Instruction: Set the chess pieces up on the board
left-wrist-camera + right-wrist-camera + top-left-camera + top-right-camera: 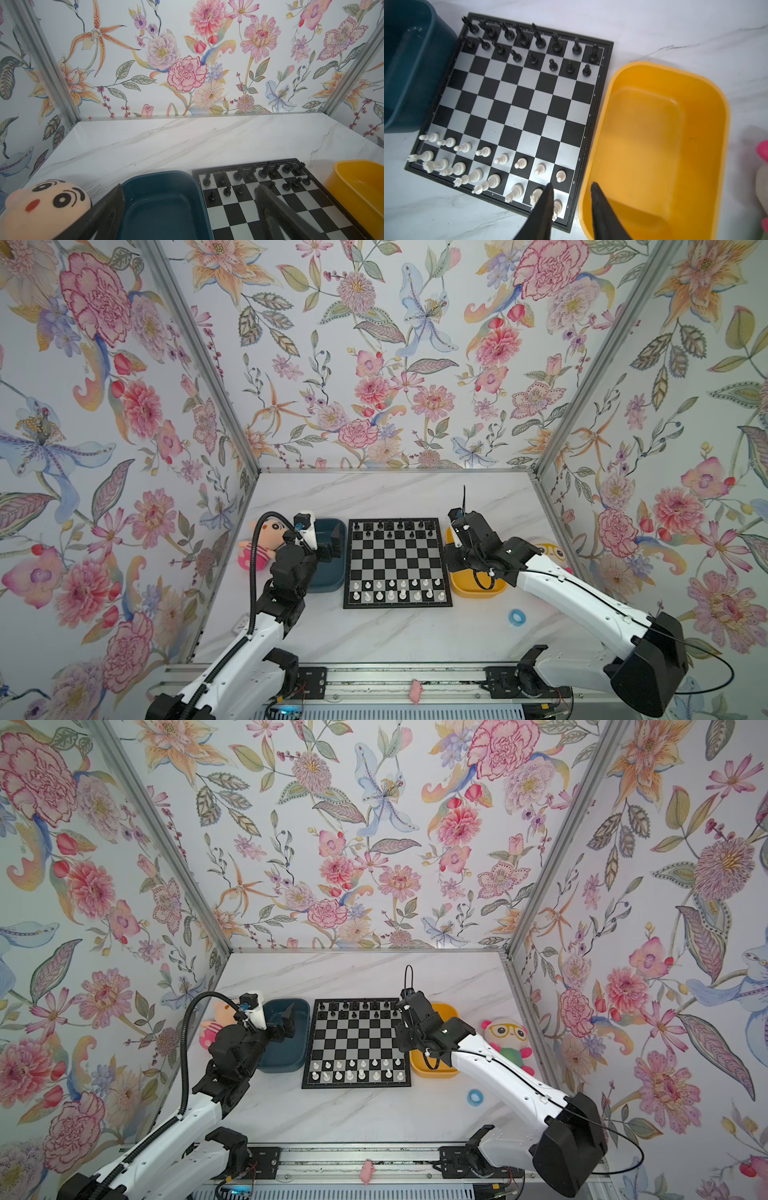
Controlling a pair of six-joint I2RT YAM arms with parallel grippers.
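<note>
Right gripper (572, 185) is parted and empty, nothing between the jaws: one finger hangs over the board's (517, 99) near corner, the other over the yellow tray (654, 135). That finger half covers the corner piece (557, 205), which stands upright on its square, so I read this as a finished placement. The white pieces (483, 151) fill the two near rows, pawns in front, and I count a full set. Black pieces (521, 39) hold the two far rows. The yellow tray looks bare, which fits: nothing left to fetch. It sits just beside the board's border, so sideways room is tight here, and straight up is my cleanest way out. Left gripper (189, 187) is spread wide and empty above the teal tray (162, 207), which hugs the opposite border. The middle rows are all open squares.
</note>
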